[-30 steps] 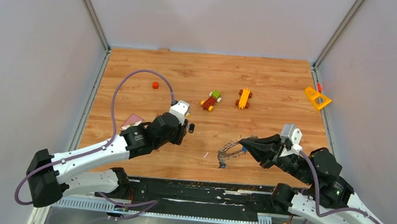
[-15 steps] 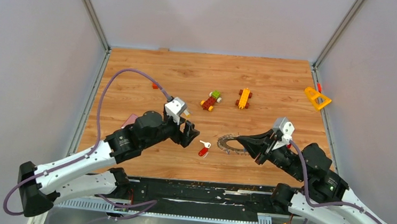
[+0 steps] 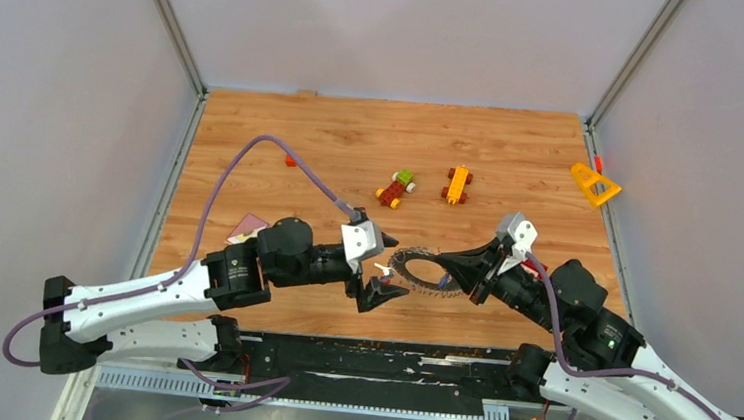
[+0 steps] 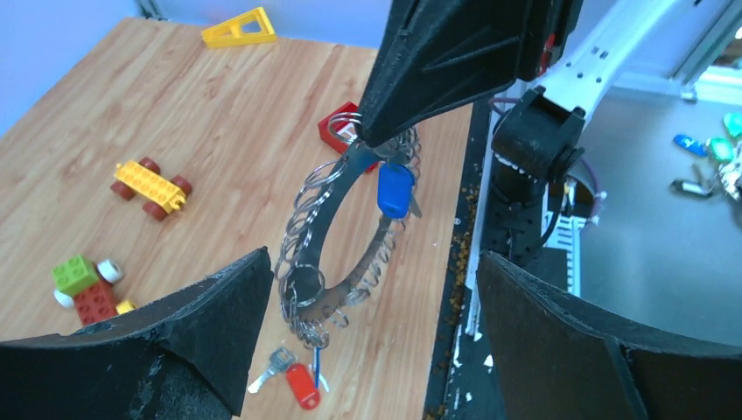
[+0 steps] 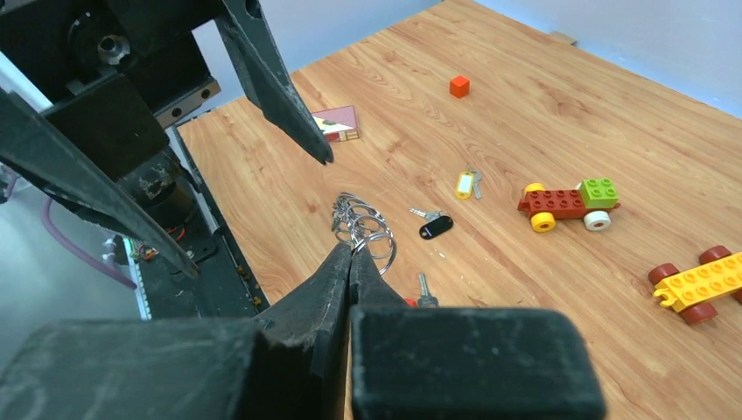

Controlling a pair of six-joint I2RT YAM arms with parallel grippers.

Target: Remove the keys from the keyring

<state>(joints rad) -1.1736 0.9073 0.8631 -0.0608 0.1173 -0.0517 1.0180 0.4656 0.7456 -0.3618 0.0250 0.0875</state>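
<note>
We see the right gripper (image 5: 351, 252) clenched on the rim of the large flat silver-grey metal keyring (image 4: 331, 210), holding it at a tilt over the wooden table (image 3: 512, 161), near the middle of the overhead frame. The left gripper (image 3: 395, 268) gapes wide, one finger on either side of the ring's free end, clear of it. A blue-headed key (image 4: 395, 190) hangs from the ring, and a red-headed key (image 4: 302, 385) lies on the table below.
</note>
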